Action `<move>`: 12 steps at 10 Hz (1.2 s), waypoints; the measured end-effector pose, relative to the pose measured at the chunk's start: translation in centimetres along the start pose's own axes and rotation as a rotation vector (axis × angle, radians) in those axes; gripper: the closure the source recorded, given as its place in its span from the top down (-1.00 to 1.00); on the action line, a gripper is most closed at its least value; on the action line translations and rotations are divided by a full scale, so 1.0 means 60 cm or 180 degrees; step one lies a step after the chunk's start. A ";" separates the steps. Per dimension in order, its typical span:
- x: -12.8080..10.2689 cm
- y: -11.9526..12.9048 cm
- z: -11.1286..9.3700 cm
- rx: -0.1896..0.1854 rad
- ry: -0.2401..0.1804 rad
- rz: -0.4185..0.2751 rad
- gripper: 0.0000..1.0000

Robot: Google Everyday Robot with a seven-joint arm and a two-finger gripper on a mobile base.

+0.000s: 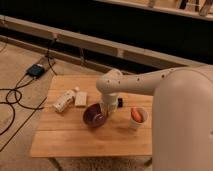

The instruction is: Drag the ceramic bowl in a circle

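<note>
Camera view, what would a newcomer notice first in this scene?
The bulky white arm reaches in from the right and fills that side of the view. Its gripper points down at the right rim of the dark ceramic bowl, near the middle of the wooden table. Just right of the bowl stands a white cup holding an orange thing.

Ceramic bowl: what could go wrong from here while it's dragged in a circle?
The gripper sits at the right rim of the ceramic bowl; pulling there might tip it or slip off. The white cup stands nearby on the right, so a wide circle could knock it. The bottle and small block lying upper left may also be swept.
</note>
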 end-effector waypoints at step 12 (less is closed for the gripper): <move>0.130 0.163 0.028 0.0026 0.0177 -0.0961 -1.00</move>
